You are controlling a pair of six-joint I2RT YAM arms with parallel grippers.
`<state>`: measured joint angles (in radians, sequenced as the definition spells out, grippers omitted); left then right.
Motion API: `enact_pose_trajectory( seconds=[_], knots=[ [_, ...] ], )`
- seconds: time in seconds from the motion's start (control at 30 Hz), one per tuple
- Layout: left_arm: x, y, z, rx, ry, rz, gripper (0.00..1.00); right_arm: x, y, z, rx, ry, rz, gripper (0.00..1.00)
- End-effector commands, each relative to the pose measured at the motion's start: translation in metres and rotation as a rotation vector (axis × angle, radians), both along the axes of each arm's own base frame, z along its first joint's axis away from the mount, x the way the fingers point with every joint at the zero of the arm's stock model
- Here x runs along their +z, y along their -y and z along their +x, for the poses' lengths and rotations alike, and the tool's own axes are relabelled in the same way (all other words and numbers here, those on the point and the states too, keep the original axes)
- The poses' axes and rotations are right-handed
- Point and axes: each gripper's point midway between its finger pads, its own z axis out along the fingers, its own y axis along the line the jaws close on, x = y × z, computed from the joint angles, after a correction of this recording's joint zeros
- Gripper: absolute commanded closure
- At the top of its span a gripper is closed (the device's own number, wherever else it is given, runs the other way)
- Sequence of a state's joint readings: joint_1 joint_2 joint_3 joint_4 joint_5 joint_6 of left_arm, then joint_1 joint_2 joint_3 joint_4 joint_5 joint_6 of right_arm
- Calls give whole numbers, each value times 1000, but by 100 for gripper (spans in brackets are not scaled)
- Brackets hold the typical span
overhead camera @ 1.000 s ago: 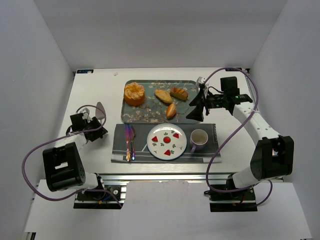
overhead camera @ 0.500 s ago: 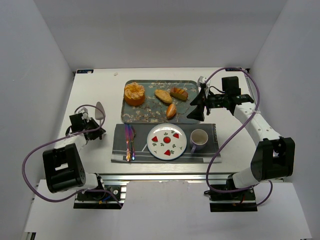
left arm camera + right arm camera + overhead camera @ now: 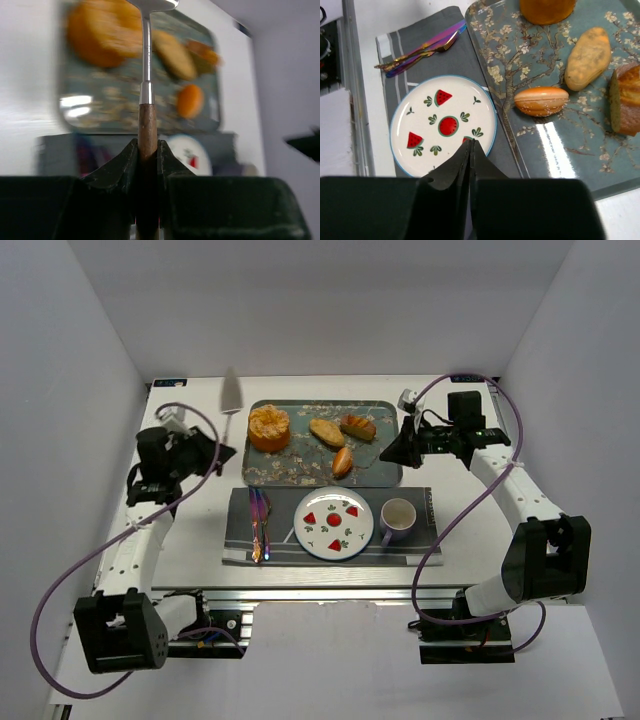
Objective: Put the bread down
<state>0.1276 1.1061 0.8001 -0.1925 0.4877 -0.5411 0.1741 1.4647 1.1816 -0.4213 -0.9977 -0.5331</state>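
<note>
The bread is a large round golden-orange bun at the back left of the floral tray; it appears blurred in the left wrist view and at the top edge of the right wrist view. My left gripper is shut on the wooden handle of a metal server, whose blade points toward the bread's left side. My right gripper hovers at the tray's right edge, shut with nothing in it.
Three small brown rolls lie on the tray's right half. In front of it a grey placemat carries a watermelon-patterned plate, a mug and iridescent cutlery.
My left arm has swung up from the table's left side toward the tray, carrying the server. My right gripper's jaws have closed.
</note>
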Motion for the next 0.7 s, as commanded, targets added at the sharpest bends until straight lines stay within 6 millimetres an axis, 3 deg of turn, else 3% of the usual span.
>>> enact_pose_trajectory(
  seconds=[0.0,0.03,0.1,0.13,0.23,0.53,0.67],
  knots=[
    [41,83,-23,-307,59,-154,100,31,1,14,-30,68,33,100],
    [43,105,-31,-374,54,-180,100,33,1,16,-33,73,38,100],
    [48,127,-36,-444,48,-217,100,37,3,20,-43,83,40,100],
    [35,143,-38,-482,-4,-218,100,37,3,21,-47,84,40,92],
    [4,155,-32,-510,-124,-185,100,40,5,24,-58,86,42,86],
    [-49,146,-6,-447,-296,-72,100,34,12,19,-77,76,39,85],
    [-84,145,-3,-446,-404,-53,100,33,13,19,-79,73,40,85]
  ],
)
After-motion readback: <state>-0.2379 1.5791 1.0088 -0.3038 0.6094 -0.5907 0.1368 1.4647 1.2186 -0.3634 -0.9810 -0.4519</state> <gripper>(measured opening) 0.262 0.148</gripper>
